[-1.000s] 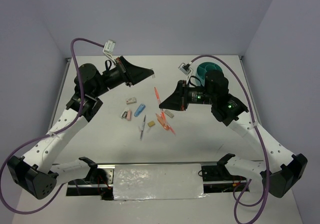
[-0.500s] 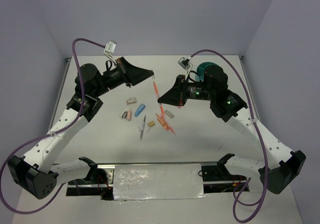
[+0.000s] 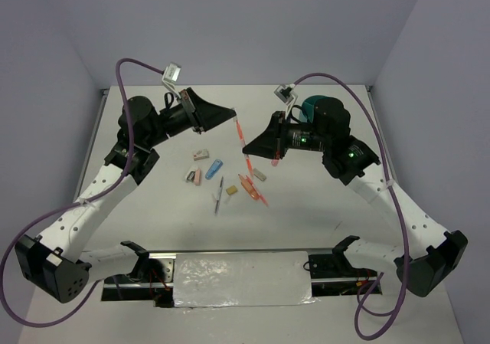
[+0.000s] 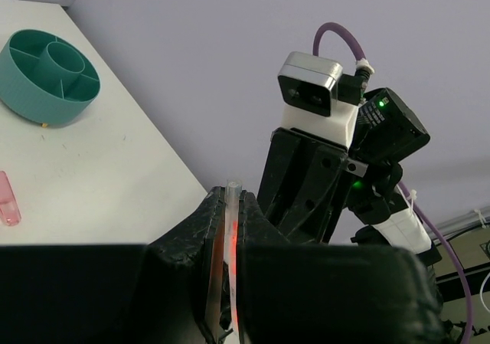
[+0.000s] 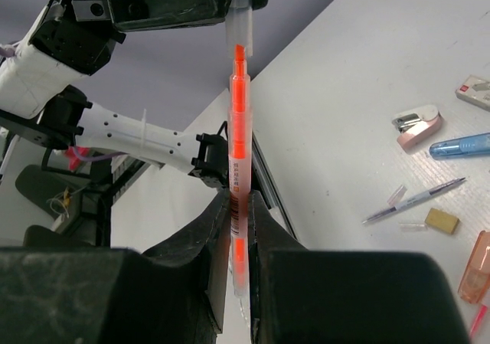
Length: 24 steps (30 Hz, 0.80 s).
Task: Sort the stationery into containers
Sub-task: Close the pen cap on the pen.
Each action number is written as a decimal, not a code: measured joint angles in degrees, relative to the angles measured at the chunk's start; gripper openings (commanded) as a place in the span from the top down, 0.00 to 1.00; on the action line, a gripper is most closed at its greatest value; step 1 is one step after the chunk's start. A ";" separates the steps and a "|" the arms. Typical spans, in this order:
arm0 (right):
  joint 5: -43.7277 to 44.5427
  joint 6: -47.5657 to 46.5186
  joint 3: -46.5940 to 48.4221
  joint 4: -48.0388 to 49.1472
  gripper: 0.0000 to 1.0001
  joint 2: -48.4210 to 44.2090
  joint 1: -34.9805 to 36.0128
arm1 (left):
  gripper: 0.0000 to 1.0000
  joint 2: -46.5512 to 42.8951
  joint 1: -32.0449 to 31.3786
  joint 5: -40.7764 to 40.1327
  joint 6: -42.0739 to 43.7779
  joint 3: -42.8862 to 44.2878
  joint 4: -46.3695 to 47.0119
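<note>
An orange marker hangs in the air between both grippers, above the table. My right gripper is shut on its barrel. My left gripper is shut on the marker's clear cap, and the orange tip sits inside that cap. From above, the marker runs from the left gripper down to the right gripper. The teal organiser stands at the far right of the table, half hidden behind the right arm. More stationery lies below: a blue pen, a pink block, a thin dark pen.
Under the grippers lie a grey block, a tan block, orange markers and a grey eraser. A small pink piece lies near the organiser. The table's rail runs along the near edge.
My right gripper has moved the orange marker toward the back of the table, bringing its tip into the clear cap held by the left gripper. The left arm shifted only slightly.
</note>
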 measured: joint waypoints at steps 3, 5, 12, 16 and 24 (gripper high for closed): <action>-0.04 0.02 0.13 -0.02 1.00 0.33 -0.35 | 1.00 0.04 0.04 0.48 -0.04 -0.11 0.35; -0.09 0.04 0.22 -0.04 1.00 0.50 -0.59 | 1.00 0.13 0.07 0.59 -0.09 -0.15 0.63; -1.03 0.55 0.42 0.17 1.00 0.94 -1.49 | 1.00 0.20 0.15 0.68 -0.07 -0.15 0.63; -1.73 1.46 1.42 0.33 1.00 1.88 -1.57 | 1.00 0.20 0.39 0.46 -0.24 -0.33 1.36; -2.49 2.67 5.44 0.72 1.00 5.62 -1.79 | 1.00 0.20 0.61 0.66 -0.55 -1.25 2.29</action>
